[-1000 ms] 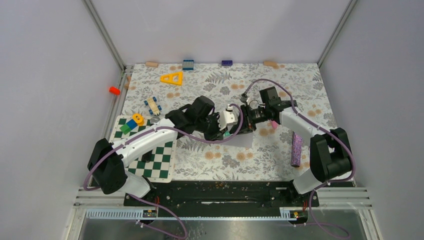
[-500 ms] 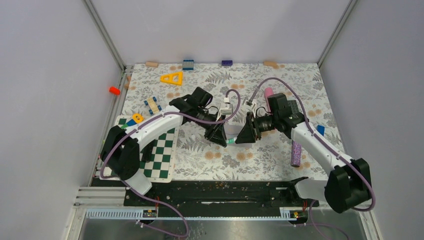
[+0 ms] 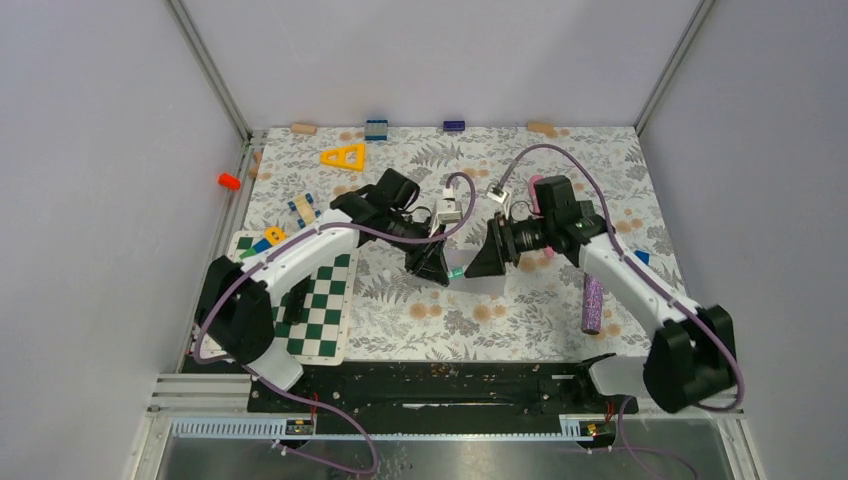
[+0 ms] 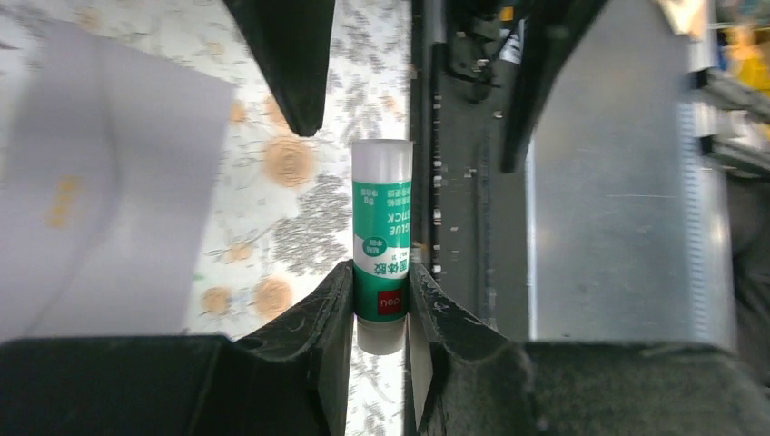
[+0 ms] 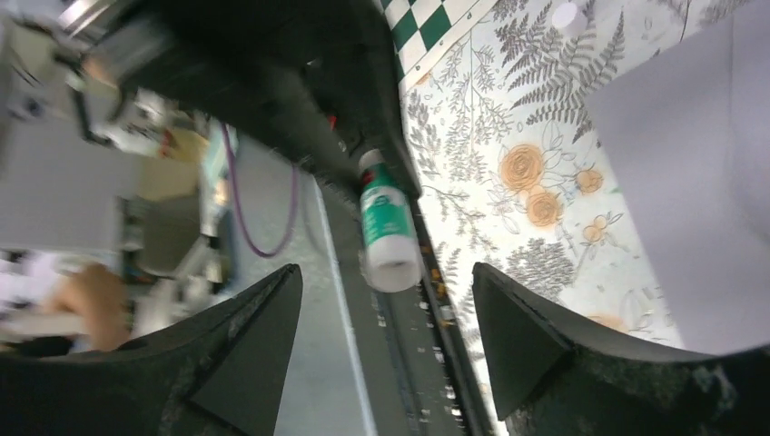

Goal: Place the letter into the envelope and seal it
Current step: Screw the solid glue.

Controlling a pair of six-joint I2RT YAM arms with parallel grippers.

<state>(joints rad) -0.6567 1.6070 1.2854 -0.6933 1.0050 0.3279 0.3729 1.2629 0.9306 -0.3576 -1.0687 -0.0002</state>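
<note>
1. the left gripper [image 4: 380, 277] had its jaws closed tight on a green-and-white glue stick [image 4: 382, 227], pinching it near one end so that most of the tube stuck out past the fingertips.
2. the right gripper [image 5: 386, 272] had its jaws spread wide and held nothing. its two fingers stood on either side of the glue stick's free white end, apart from it.
3. the glue stick's long axis ran straight from the left jaws toward the right jaws, above the tabletop [image 3: 560, 170], so the two grippers faced each other along the tube.
4. the envelope [image 3: 492, 286] lay flat on the tabletop beneath and just beside the glue stick. it was plain grey, and neither gripper touched it.
5. the letter showed in no view, so it could not be told whether it already sat inside the envelope.
6. the step in hand looked like taking the cap off the glue stick ahead of sealing. the right arm was the one at the free end, and it would need to close squarely on that white end in line with the tube. a grip off that line could twist the glue stick in the left jaws.
</note>
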